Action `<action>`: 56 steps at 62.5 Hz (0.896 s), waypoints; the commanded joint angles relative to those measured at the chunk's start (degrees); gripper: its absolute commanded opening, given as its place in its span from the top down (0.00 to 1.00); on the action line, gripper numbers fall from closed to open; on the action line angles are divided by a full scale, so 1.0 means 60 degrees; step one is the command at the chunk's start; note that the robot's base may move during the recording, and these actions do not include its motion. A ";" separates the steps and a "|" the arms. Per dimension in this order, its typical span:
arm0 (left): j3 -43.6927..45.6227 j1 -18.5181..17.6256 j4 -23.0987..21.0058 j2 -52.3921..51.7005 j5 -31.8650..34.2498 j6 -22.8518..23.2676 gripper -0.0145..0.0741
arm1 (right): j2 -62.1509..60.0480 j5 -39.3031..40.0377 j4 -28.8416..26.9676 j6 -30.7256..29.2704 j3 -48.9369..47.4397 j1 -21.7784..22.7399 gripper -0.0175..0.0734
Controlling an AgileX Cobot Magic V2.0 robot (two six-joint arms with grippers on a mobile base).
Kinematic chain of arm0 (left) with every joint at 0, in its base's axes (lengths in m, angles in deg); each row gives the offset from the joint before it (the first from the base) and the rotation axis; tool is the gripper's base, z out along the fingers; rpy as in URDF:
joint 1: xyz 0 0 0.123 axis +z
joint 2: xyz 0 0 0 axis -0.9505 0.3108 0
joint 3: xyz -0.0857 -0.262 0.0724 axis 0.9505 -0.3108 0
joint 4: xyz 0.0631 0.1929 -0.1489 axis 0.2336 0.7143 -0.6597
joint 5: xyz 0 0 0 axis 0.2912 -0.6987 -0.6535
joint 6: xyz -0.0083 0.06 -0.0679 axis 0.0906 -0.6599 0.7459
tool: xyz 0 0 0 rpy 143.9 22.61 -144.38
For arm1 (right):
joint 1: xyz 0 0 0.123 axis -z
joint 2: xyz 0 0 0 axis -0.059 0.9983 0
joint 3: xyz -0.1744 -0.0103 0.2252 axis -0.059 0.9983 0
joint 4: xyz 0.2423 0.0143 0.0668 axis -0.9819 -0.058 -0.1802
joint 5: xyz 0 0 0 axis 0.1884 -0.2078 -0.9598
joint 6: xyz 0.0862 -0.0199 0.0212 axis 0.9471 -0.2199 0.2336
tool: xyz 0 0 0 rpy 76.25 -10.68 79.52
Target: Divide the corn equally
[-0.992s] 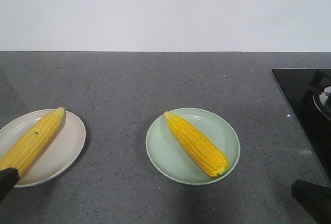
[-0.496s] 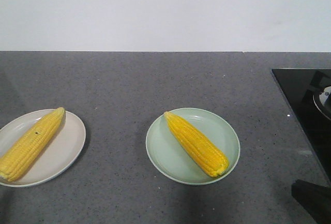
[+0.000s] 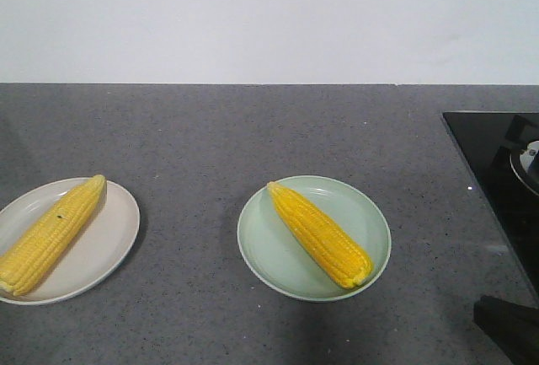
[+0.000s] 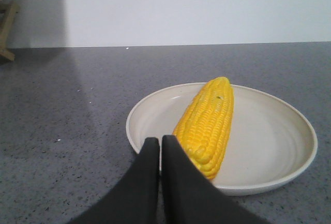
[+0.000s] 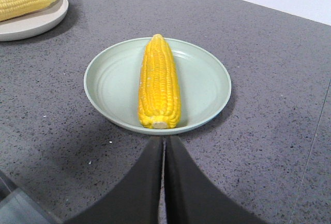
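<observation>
one corn (image 3: 50, 234) per plate; left tool (image 4: 159, 142), right tool (image 5: 164, 140) closed, empty.

The speckled dark grey stone surface (image 3: 253, 129) carries a round cream plate (image 3: 105, 243) at its left edge, a round pale green plate (image 3: 269, 255) near the middle, and a black glass cooktop (image 3: 493, 163) at its right edge.
</observation>
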 commanded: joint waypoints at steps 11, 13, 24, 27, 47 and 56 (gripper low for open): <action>-0.0129 -0.0003 0.0923 -0.0165 0.0602 0.1528 0.84 | 0.0075 0.0581 -0.0121 -0.0037 -0.0265 0.0018 0.81; -0.0129 -0.0003 0.0923 -0.0165 0.0602 0.1528 0.84 | 0.0075 0.0581 -0.0121 -0.0037 -0.0265 0.0018 0.81; -0.0118 -0.0003 0.0915 -0.0165 0.0602 0.1528 0.84 | 0.0075 0.0581 -0.0121 -0.0037 -0.0265 0.0018 0.81; -0.0118 -0.0003 0.0915 -0.0156 0.0602 0.1528 0.84 | 0.0075 0.0581 -0.0121 -0.0037 -0.0265 0.0018 0.81; -0.0118 -0.0003 0.0915 -0.0156 0.0602 0.1528 0.84 | 0.0075 0.0581 -0.0121 -0.0037 -0.0265 0.0018 0.81; -0.0118 -0.0003 0.0915 -0.0156 0.0602 0.1528 0.84 | 0.0075 0.0581 -0.0121 -0.0037 -0.0265 0.0018 0.81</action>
